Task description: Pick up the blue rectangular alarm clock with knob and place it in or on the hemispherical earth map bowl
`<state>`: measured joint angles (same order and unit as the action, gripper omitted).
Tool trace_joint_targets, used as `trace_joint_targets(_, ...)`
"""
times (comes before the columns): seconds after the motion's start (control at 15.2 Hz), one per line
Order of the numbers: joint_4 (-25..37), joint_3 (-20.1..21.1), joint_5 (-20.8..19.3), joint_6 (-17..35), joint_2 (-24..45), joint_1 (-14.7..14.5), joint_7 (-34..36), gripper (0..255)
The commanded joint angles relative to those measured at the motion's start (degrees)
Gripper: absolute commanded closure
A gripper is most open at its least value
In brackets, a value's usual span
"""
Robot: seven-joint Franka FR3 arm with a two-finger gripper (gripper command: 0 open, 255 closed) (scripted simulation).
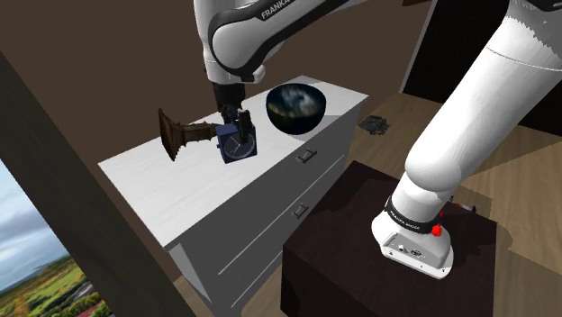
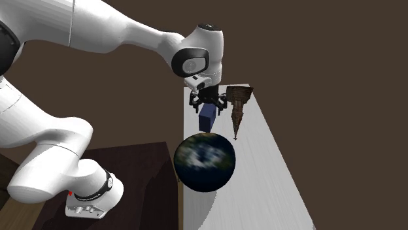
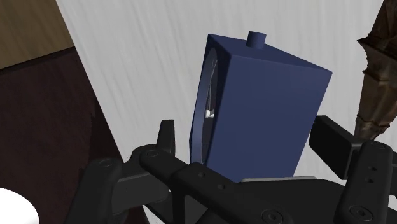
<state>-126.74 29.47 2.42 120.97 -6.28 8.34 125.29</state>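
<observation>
The blue box-shaped alarm clock (image 1: 237,142) with a small knob on top stands on the white dresser (image 1: 162,194), its dial turned toward the dresser's front. My gripper (image 1: 239,122) hangs right over it, open, with the clock (image 3: 254,108) between the fingers. One finger (image 3: 334,140) is at the clock's back; the other finger (image 3: 167,135) stands a small gap off the dial side. The earth map bowl (image 1: 295,106), dark with blue and white patches, sits on the dresser to the shoulder view's right of the clock. In the second exterior view the bowl (image 2: 204,162) lies nearer than the clock (image 2: 208,117) and gripper (image 2: 209,104).
A brown tower-shaped ornament (image 1: 180,133) lies on the dresser just beside the clock, close to one finger (image 3: 375,76). The dark box stand (image 1: 360,234) is in front of the dresser's drawers. A small dark object (image 1: 374,124) lies on the floor beyond.
</observation>
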Motion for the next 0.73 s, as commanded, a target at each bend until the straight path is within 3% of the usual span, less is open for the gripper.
trace_joint_targets(0.0, 0.00, 0.00, 0.00, 0.00, 0.00, 0.00, 0.00, 255)
trace_joint_targets(0.66, 0.45, -0.07, 0.17, -0.76, -0.35, 0.00, -0.14, 255)
